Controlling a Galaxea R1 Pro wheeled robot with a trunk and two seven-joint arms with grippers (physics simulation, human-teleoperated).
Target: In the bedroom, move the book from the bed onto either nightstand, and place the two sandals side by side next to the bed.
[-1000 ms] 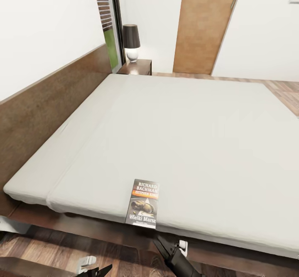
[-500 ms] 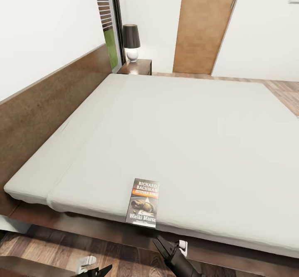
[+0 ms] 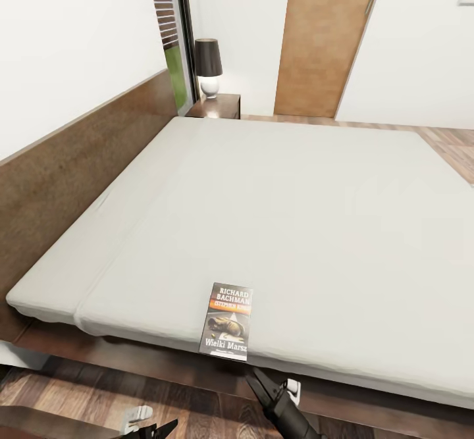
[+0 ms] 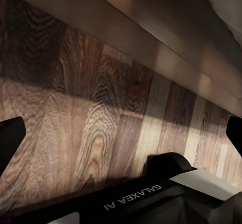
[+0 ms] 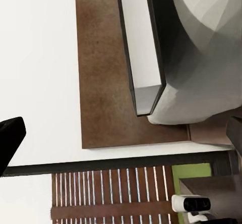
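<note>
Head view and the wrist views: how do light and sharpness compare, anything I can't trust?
Head view: bright, even light; the book title reads clearly on the bed, though wide-angle bends the edges. Left wrist view: dim, bed frame in shadow, one lit band across the floor. Right wrist view: book edge close up and soft, wall washed white.

Book on the bed at its near edge, my right tool just before it, nightstand behind the bed
</note>
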